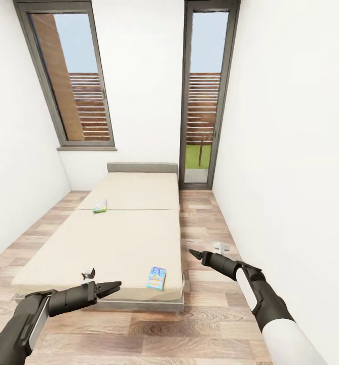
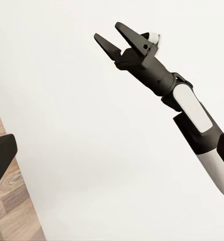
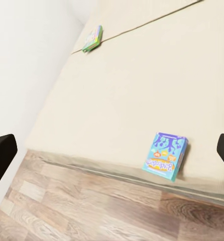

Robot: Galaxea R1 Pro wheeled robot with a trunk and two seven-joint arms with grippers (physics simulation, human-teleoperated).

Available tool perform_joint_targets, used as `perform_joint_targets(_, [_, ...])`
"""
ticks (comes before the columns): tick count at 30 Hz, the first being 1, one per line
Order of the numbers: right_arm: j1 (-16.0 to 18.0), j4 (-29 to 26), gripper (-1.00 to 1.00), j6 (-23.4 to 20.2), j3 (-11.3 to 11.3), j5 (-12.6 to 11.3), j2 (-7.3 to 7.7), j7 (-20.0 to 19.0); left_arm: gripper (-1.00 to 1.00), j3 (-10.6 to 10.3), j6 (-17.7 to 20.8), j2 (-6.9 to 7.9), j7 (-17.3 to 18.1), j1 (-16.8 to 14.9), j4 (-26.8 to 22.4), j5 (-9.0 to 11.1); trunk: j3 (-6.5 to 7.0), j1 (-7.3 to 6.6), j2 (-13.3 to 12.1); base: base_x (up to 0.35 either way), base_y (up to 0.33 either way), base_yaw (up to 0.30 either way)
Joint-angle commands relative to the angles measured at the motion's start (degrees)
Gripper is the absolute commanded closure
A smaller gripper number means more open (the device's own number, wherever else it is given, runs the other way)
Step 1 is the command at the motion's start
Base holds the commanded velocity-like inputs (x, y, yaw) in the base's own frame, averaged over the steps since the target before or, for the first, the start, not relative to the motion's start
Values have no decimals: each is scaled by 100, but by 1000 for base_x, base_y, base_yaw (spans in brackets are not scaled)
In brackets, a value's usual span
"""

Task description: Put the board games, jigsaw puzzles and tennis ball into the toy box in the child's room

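Both the left claw and right claw are open and empty; roll closer, then reach the right one for the blue game box at the bed corner.

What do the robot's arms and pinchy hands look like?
Both arms are mostly black, with smooth white panels along the sides. Each ends in a slim dark wrist and a black gripper with two pointed, wedge-shaped fingers, a bit like a beak: the left gripper and the right gripper. The right arm also has a rounded white cover near the elbow. No cables or markings show.
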State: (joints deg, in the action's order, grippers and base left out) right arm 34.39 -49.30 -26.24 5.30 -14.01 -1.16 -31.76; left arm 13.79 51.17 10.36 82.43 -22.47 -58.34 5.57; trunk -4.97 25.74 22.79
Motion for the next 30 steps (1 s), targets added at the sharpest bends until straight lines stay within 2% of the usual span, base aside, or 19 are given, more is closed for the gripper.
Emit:
perform_joint_targets(1, [6,-1,-100,-48,23,-34,-7,-14,-100,0,60,2,13,-3,-2,7,-9,4,13,0,6,-137])
perform_joint_targets(12, [6,-7,-100,-47,8,-30,-7,-2,-100,12,60,1,-347,-3,2,13,0,4,13,0,1,-29])
perform_joint_targets(13, [6,-4,-100,-48,10,-31,-7,-5,-100,16,60,1,-722,-6,45,15,0,4,13,0,0,0])
perform_joint_targets(14, [6,-5,-100,-48,11,-31,-7,-5,-100,17,60,-1,-812,-9,81,17,0,4,13,0,0,0])
perform_joint_targets(17, [6,-9,-100,-48,14,-31,-7,-17,-100,18,36,-8,-1460,-52,544,33,0,4,13,0,0,0])
perform_joint_targets(19, [6,-14,-100,-48,14,-31,-7,-19,-100,18,-19,-13,-1703,-66,729,41,0,4,13,0,0,0])
perform_joint_targets(21, [6,-31,-100,-48,15,-32,-5,-23,-100,21,-250,-38,-2217,-89,1044,63,0,4,13,0,0,0])
perform_joint_targets(22, [6,-34,-100,-48,15,-32,-6,-23,-100,22,-318,-49,-2348,-93,1109,69,0,4,13,0,0,0])
perform_joint_targets(26, [6,-55,-100,-58,15,-32,-7,-34,-100,26,-647,-233,-3144,-105,1393,87,0,4,13,0,0,0])
perform_joint_targets(28, [6,-65,-100,-71,15,-32,-2,-43,-100,26,-812,-419,-3663,-107,1476,90,0,4,13,0,0,0])
perform_joint_targets(30, [6,-70,-100,-85,12,-32,0,-44,-100,26,-924,-501,-3932,-108,1506,91,0,4,13,0,0,0])
